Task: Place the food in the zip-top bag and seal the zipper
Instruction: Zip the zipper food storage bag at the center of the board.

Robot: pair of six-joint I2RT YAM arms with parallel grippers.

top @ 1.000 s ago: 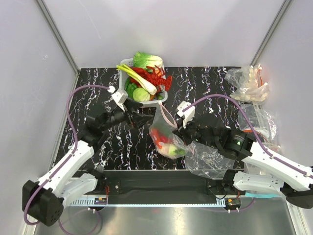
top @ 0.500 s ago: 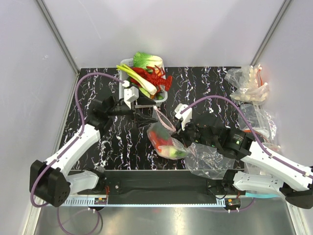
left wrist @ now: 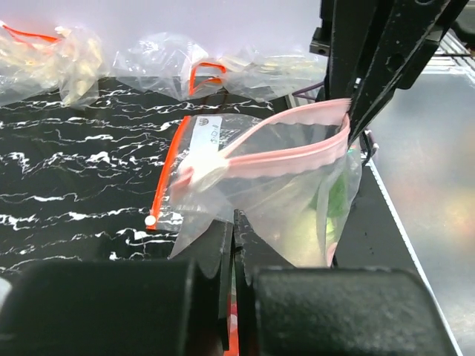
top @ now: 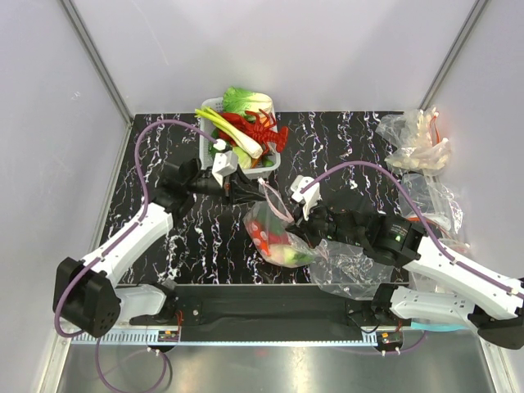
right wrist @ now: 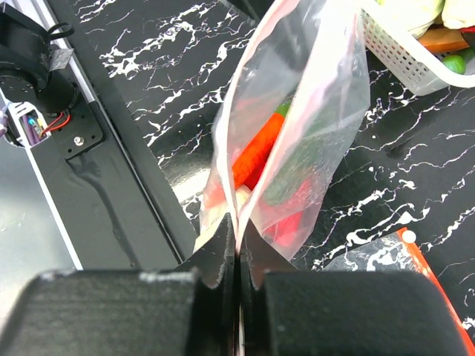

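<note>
The zip-top bag [top: 278,237] hangs between both grippers over the black marble table, its pink zipper [top: 277,201] gaping. Red and green food [top: 282,246] sits inside it. My left gripper [top: 260,194] is shut on the bag's film just below the mouth's left end. In the left wrist view the zipper [left wrist: 289,152] runs from my left gripper [left wrist: 235,219] to the right arm's fingers [left wrist: 371,81]. My right gripper [right wrist: 237,226] pinches the bag's [right wrist: 326,96] edge, with a red piece [right wrist: 256,159] behind the film. More food, a leek [top: 233,133] and a lobster [top: 266,129], fills the white basket [top: 205,131].
Another clear bag with an orange-red strip [left wrist: 169,167] lies flat under the held one. Crumpled clear bags [top: 413,143] are piled at the back right, and one more [top: 348,266] lies by the right arm. The basket [right wrist: 401,59] stands just beyond the bag.
My left gripper swung right from beside the basket to the bag's mouth and closed on it. The bag shifted slightly left and down; the right arm barely moved.
</note>
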